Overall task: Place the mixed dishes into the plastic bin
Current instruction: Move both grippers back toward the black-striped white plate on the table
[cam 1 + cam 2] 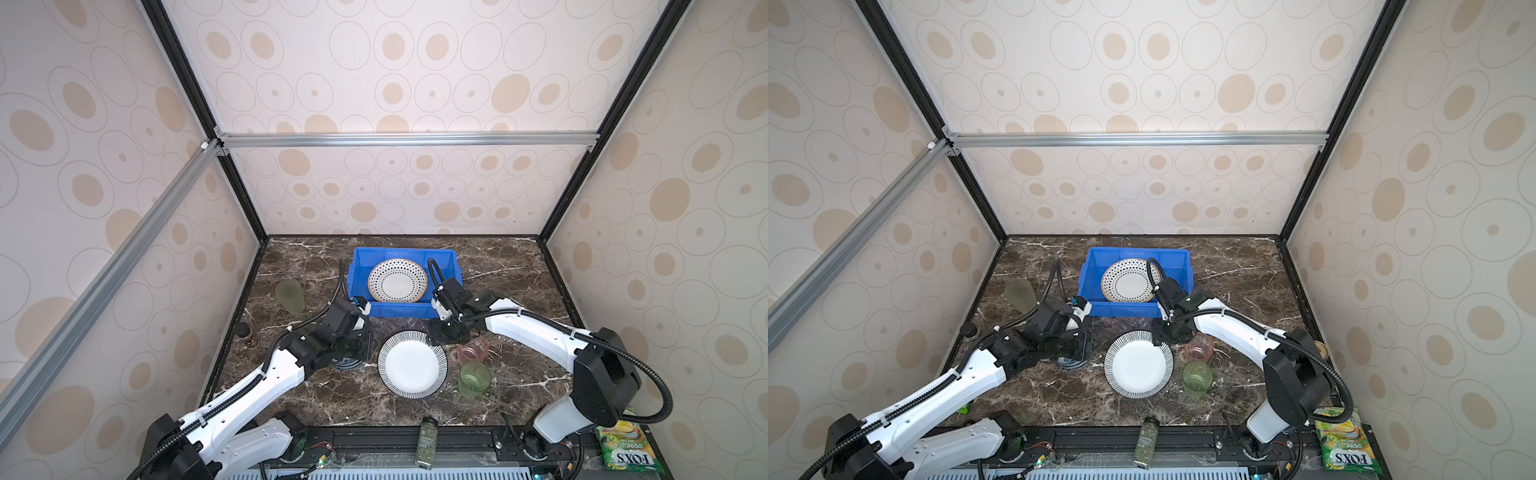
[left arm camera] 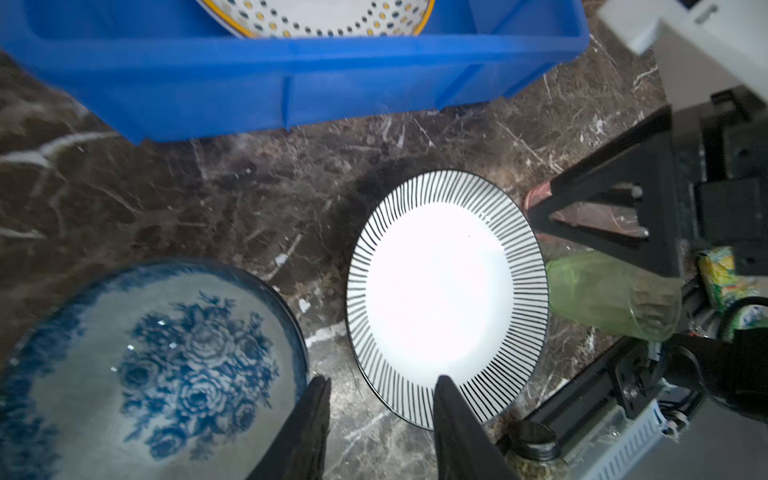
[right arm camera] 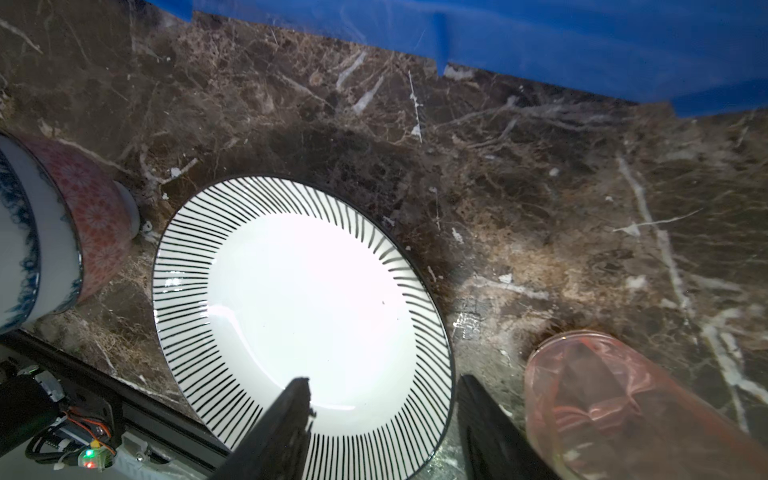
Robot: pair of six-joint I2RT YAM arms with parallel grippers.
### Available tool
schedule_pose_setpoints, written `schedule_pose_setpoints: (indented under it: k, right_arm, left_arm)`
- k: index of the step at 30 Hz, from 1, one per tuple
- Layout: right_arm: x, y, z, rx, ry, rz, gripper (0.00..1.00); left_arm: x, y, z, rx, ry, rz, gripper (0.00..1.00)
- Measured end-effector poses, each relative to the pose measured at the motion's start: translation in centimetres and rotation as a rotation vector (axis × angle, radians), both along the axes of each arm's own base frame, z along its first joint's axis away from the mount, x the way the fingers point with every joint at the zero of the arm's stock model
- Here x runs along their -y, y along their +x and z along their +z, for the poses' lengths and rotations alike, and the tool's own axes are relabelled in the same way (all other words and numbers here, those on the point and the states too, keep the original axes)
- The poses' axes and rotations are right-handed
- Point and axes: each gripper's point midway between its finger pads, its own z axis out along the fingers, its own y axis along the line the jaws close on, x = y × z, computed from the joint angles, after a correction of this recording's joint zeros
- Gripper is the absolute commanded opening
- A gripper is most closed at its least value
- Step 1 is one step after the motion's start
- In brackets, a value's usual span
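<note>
Plate [image 1: 412,365] flanked by floral bowl [image 2: 158,361], pink cup [image 3: 602,407] (green cup [image 1: 474,377] nearby); left hand [image 2: 382,382], right hand [image 3: 384,380] open.

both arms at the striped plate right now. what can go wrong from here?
Left gripper and right gripper both stand open at the striped plate, on different sides of its rim; if both close, they may fight over it.
The pink cup sits right beside the right gripper; closing or lifting could knock it.
The dotted plate already fills much of the plastic bin; the striped plate may land on it.
</note>
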Motion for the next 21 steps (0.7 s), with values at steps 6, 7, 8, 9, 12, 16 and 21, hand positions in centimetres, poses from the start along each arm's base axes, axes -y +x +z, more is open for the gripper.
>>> schedule_pose_setpoints:
  k: [6,7,8,9,12,16,21]
  right_arm:
    - [0.0,0.2,0.1,0.013,-0.002,0.001,0.60]
    - [0.0,0.3,0.1,0.015,-0.003,0.000,0.60]
    - [0.0,0.3,0.1,0.017,-0.003,0.000,0.60]
    - [0.0,0.4,0.1,0.020,-0.003,-0.001,0.60]
    - [-0.1,0.6,0.6,0.040,0.010,0.002,0.60]
    - [-0.3,0.8,2.1,0.089,0.047,0.005,0.60]
    - [-0.3,0.9,3.5,0.134,0.072,0.020,0.60]
  left_arm:
    - [1.0,-3.2,-1.3,-0.093,-0.040,0.004,0.46]
    - [1.1,-3.7,-1.6,-0.109,-0.045,0.008,0.48]
    - [1.2,-4.1,-1.8,-0.124,-0.047,0.012,0.52]
    - [1.2,-4.5,-2.1,-0.140,-0.048,0.020,0.53]
    - [1.0,-5.5,-3.4,-0.186,-0.041,0.062,0.52]
    - [0.2,-6.6,-5.7,-0.249,-0.045,0.140,0.53]
    - [0.1,-6.6,-7.5,-0.290,-0.061,0.223,0.53]
